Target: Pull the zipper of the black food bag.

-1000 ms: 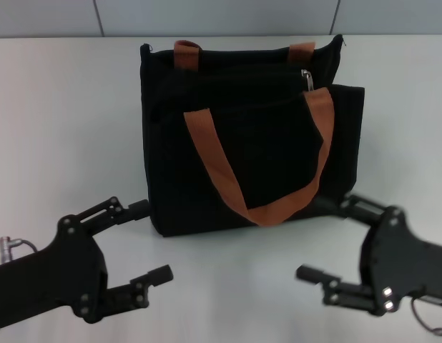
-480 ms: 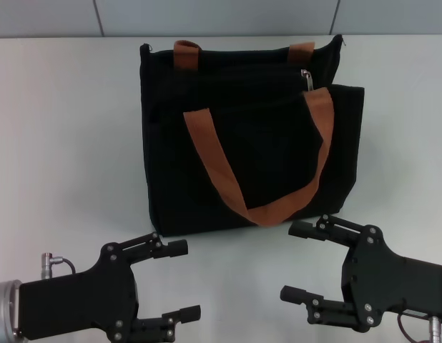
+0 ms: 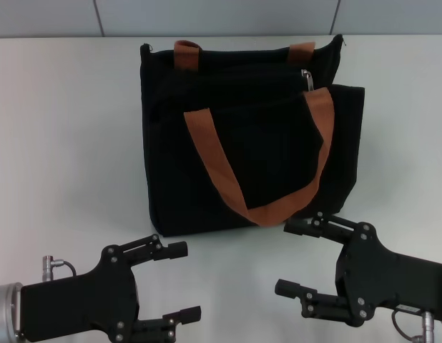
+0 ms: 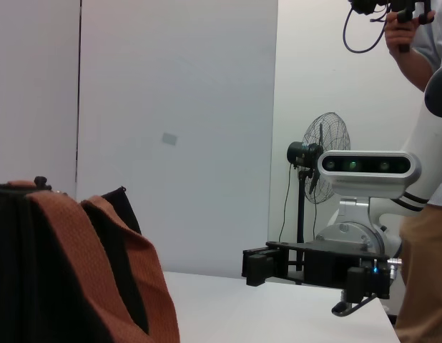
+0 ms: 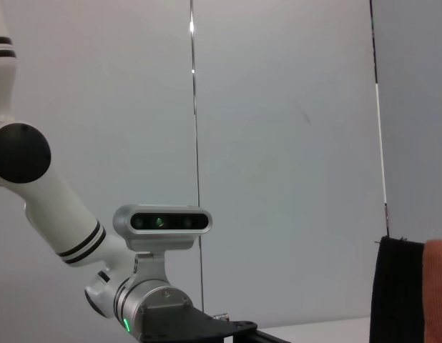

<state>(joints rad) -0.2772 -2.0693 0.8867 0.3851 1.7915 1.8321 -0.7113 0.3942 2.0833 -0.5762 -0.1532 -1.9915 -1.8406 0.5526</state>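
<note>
The black food bag (image 3: 264, 153) stands upright at the table's middle, with an orange-brown strap handle (image 3: 212, 164) hanging over its front pocket. The small silver zipper pull (image 3: 305, 77) sits at the top, near the bag's right end. My left gripper (image 3: 184, 281) is open and empty, in front of the bag's lower left corner. My right gripper (image 3: 285, 257) is open and empty, just in front of the bag's lower right. The bag's side also shows in the left wrist view (image 4: 35, 286) and in the right wrist view (image 5: 396, 286).
The bag stands on a white table (image 3: 64, 143) with a grey wall behind. In the left wrist view the right arm's gripper (image 4: 307, 263) shows farther off, with a fan (image 4: 325, 153) and a person (image 4: 425, 236) behind it.
Both grippers have come down and slightly inward over the last second. Since half a second ago the right one crept a little left. The bag has not moved.
</note>
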